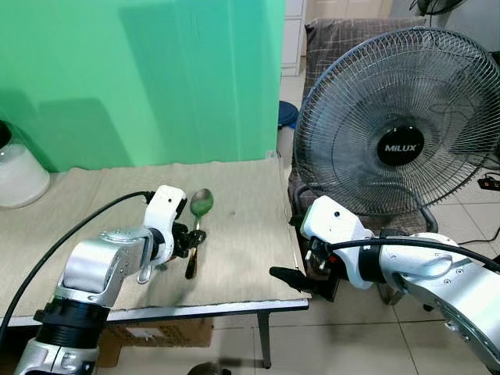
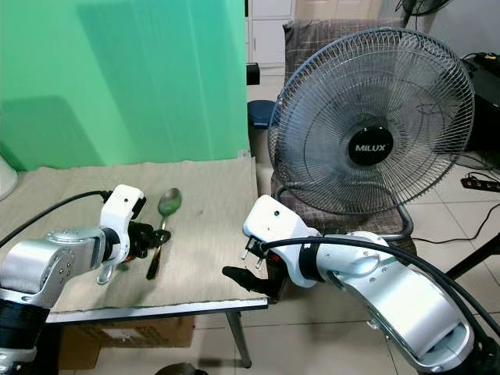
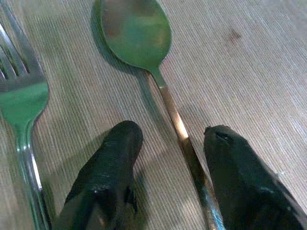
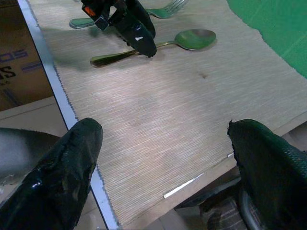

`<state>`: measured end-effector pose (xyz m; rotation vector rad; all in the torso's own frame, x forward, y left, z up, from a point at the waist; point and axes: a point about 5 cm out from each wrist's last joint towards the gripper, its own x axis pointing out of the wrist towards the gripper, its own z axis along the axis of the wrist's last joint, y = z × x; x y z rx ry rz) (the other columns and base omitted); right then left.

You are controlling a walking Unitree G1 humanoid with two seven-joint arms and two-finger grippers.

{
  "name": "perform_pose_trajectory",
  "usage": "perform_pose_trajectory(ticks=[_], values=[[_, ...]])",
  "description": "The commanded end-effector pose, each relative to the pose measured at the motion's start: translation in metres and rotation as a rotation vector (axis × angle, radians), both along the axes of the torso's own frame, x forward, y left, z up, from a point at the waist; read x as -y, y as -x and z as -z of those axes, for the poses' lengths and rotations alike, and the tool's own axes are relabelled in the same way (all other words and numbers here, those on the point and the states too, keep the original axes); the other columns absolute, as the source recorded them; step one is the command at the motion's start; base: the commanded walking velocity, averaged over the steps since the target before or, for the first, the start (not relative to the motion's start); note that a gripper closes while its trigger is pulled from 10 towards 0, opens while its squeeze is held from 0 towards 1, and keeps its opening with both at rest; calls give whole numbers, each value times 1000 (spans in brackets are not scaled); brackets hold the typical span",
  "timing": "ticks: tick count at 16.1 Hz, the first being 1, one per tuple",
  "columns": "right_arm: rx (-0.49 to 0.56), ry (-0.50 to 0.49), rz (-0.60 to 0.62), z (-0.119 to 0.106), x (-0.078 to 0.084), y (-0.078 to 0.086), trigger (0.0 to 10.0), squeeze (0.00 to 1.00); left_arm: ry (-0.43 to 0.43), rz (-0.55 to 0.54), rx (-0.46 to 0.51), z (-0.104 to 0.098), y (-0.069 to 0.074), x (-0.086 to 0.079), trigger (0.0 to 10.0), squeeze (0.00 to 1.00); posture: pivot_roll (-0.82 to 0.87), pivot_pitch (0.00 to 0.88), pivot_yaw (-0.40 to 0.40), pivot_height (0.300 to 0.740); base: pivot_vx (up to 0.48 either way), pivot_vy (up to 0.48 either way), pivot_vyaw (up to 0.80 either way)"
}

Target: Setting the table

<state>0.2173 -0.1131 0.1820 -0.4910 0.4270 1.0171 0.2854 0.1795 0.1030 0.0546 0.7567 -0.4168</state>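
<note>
I am looking down at a green backdrop sheet [image 1: 141, 78] hanging behind the counter [image 1: 70, 203], which is covered in a beige woven mat. Off its right edge a large grey standing fan with a wire cage [image 1: 398, 125] is sitting on a plaid-covered chair.

My left gripper [image 1: 190, 240] is working low over the mat, near the front of the counter. My right gripper [image 2: 251, 279] is hovering just past the counter's right front corner, jaws spread wide and carrying nothing, well apart from the cutlery.

The silver spoon with a brassy handle [image 1: 197, 226] is lying flat on the mat, bowl pointing toward the backdrop and handle running back toward me, so its long axis is roughly in line with my left forearm. In the left wrist view the handle is passing between the two black fingers [image 3: 108, 177], closer to one of them; the jaws are released, straddling the handle without pinching it. A silver fork [image 3: 21, 96] is lying just beside the spoon, roughly parallel.

I am judging the left arm to be the one for the coming move: the jaws are already astride the handle across its width, so closing them there should take the spoon.
</note>
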Motion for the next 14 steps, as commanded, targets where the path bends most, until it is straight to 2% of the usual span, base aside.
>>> perform_pose_trajectory(ticks=[1,4,7,12,14], values=[[14,6,-4,-1,-1,-1,10000,0,-20,-2,30,-5,-5,-2,0,0,-32,0,79,740,0,0,0],[16,4,-4,-2,-1,-1,10000,0,-25,8,14,0,-6,0,0,0,-33,0,82,740,0,0,0],[14,4,-2,-1,-1,-1,10000,0,18,28,-4,4,-6,4,0,0,-37,0,86,740,0,0,0],[13,6,-2,-2,0,0,10000,0,2,82,23,-3,-6,8,0,0,-36,0,85,740,0,0,0],[11,5,-4,-1,-1,0,10000,0,-10,97,-11,1,-1,6,0,0,-34,0,85,740,0,0,0]])
